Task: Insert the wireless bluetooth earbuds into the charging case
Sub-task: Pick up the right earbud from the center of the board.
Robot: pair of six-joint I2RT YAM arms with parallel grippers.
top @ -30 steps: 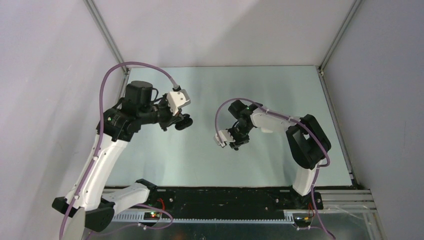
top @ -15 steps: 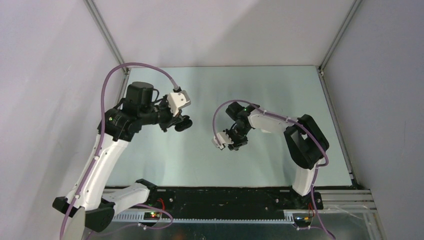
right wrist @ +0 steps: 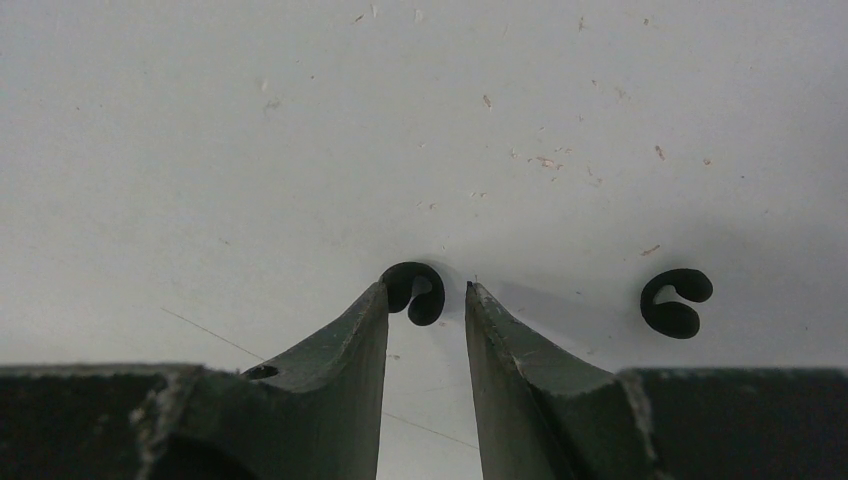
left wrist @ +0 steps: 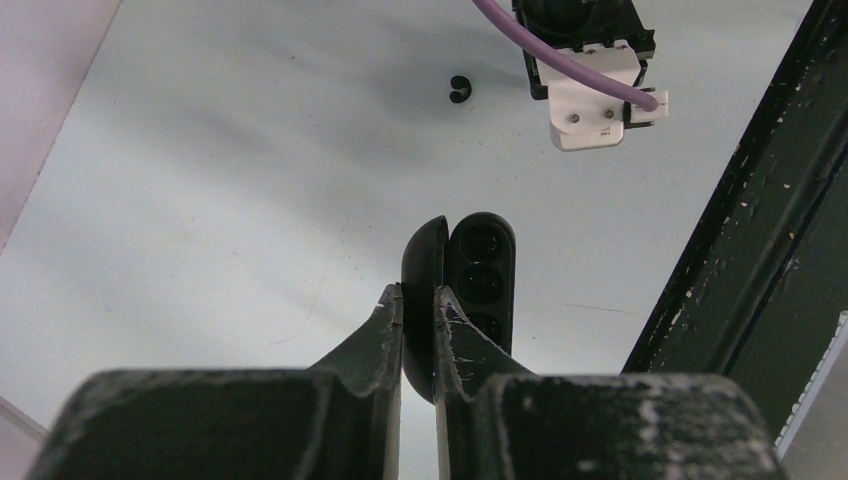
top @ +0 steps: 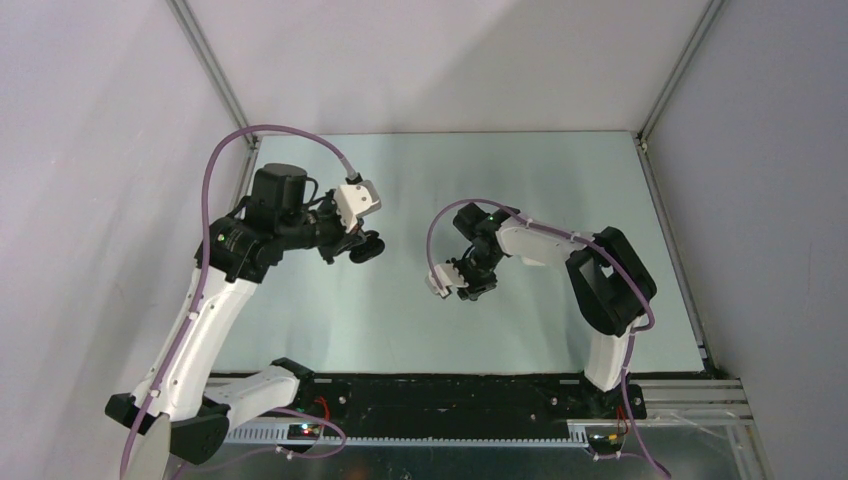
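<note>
My left gripper (left wrist: pixel 418 292) is shut on the lid of the open glossy black charging case (left wrist: pixel 485 268) and holds it on edge above the table, its wells facing right. In the top view the gripper (top: pixel 366 246) and case are left of centre. My right gripper (right wrist: pixel 427 290) is open and low over the table, with one black earbud (right wrist: pixel 415 291) between its fingertips, touching the left finger. A second black earbud (right wrist: pixel 677 302) lies to the right of it. The left wrist view shows one black earbud (left wrist: pixel 459 88) on the table. Both earbuds are in view.
The pale table (top: pixel 450 180) is walled by grey panels at the back and both sides. A black rail (left wrist: pixel 760 220) runs along the near edge. The right wrist's white camera block (left wrist: pixel 590 95) hangs over the table beyond the case.
My right gripper has shifted slightly to the left. The left arm and the case have not moved.
</note>
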